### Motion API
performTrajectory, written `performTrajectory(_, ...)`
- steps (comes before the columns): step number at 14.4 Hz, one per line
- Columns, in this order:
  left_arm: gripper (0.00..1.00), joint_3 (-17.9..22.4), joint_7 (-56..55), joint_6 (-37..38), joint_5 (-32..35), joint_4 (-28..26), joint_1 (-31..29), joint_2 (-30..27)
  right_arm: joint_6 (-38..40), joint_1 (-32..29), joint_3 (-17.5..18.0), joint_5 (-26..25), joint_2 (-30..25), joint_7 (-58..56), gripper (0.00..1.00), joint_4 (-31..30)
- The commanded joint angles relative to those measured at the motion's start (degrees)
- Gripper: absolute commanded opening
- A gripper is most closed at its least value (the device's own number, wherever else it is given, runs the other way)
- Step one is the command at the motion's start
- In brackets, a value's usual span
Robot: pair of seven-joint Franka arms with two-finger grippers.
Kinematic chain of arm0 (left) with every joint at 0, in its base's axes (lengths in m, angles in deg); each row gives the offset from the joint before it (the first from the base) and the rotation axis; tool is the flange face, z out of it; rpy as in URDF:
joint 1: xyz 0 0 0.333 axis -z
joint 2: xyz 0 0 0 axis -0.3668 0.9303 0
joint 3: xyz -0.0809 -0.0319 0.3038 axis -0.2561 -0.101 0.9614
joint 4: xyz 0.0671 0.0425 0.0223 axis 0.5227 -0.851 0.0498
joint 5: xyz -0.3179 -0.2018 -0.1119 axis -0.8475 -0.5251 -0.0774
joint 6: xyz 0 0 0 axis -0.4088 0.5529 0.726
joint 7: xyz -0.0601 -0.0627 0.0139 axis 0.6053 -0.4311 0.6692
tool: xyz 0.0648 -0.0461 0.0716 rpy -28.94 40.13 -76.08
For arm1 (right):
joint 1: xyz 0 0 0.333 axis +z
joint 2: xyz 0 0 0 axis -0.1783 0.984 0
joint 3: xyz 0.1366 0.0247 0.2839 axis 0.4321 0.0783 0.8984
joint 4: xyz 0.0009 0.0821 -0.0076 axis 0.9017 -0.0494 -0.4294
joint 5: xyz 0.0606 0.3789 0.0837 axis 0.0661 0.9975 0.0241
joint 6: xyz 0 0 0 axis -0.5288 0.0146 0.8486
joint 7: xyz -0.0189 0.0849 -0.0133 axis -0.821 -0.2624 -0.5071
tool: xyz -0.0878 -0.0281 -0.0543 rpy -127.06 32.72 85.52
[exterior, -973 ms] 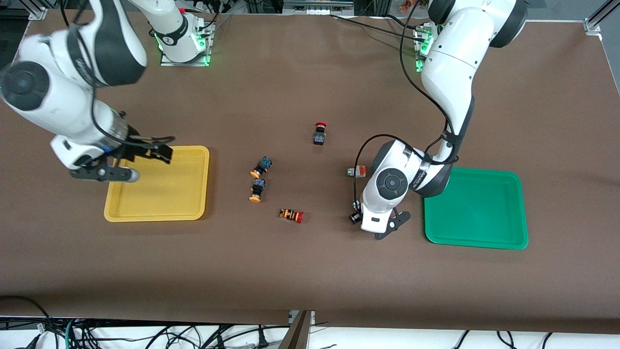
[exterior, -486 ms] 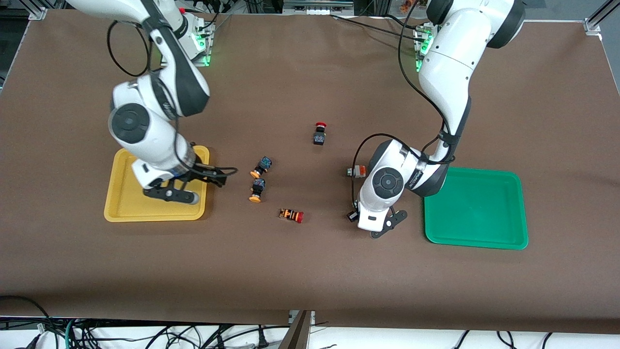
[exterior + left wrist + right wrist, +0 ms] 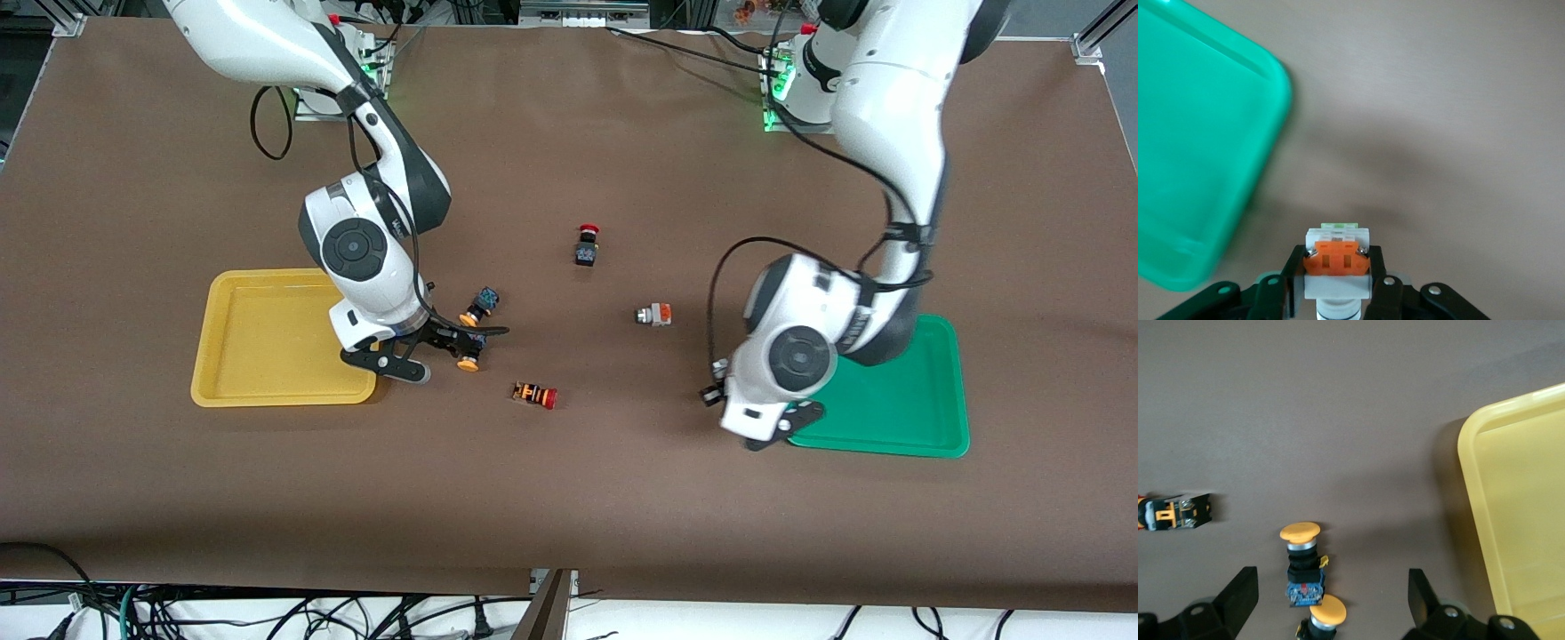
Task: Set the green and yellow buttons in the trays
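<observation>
White-and-orange button (image 3: pixel 1336 263) sits pinched between the left gripper (image 3: pixel 763 433)'s fingers beside the green tray (image 3: pixel 1191 147), while the right gripper (image 3: pixel 1331 600)'s spread fingers straddle 2 yellow-capped buttons (image 3: pixel 1300 557) beside the yellow tray (image 3: pixel 1518 513).

The right gripper (image 3: pixel 425 354) hangs with its fingers spread between the yellow tray (image 3: pixel 258 342) and the 2 orange-capped buttons, one (image 3: pixel 469 352) just beside its fingertips and the other (image 3: pixel 478 306) a little farther from the camera. The left gripper (image 3: pixel 766 436) is just short of the green tray's (image 3: pixel 907 400) edge nearest the table's middle, hidden under the wrist, while a silvery-capped button (image 3: pixel 653 315) lies on the brown table (image 3: pixel 569 498) between the 2 arms. A black red-capped button (image 3: pixel 586 245) stands farthest from the camera, and an orange-striped red-capped button (image 3: pixel 535 394) lies nearest it.
</observation>
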Motion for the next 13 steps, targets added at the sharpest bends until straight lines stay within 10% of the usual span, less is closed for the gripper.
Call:
performTrajectory(1,0.22,-0.6,15.2,3.2,3.0,-2.8,-7.0,-2.5,-1.6,0.8,-0.4,-0.9,1.9,2.9,0.99,1.2)
performTrajectory(8,0.31,-1.8,39.9,-11.1,2.1,-18.4,-16.7,-5.3,-5.5,3.1,-0.4,-1.1,6.3,7.2,0.99,1.3)
performTrajectory(9,0.40,-1.8,40.0,-14.8,2.2,-21.4,-16.8,-6.4,-6.3,3.1,-0.4,-1.1,6.8,7.6,0.99,1.3)
performTrajectory(11,1.00,-1.8,39.8,-15.0,2.1,-21.6,-16.7,-6.9,-10.7,3.1,-0.8,-1.2,8.7,8.2,0.99,1.4)
performTrajectory(13,1.00,-1.8,39.6,-14.1,2.1,-21.3,-16.7,-7.8,-12.3,2.2,-1.1,-1.3,9.8,7.7,0.99,1.9)
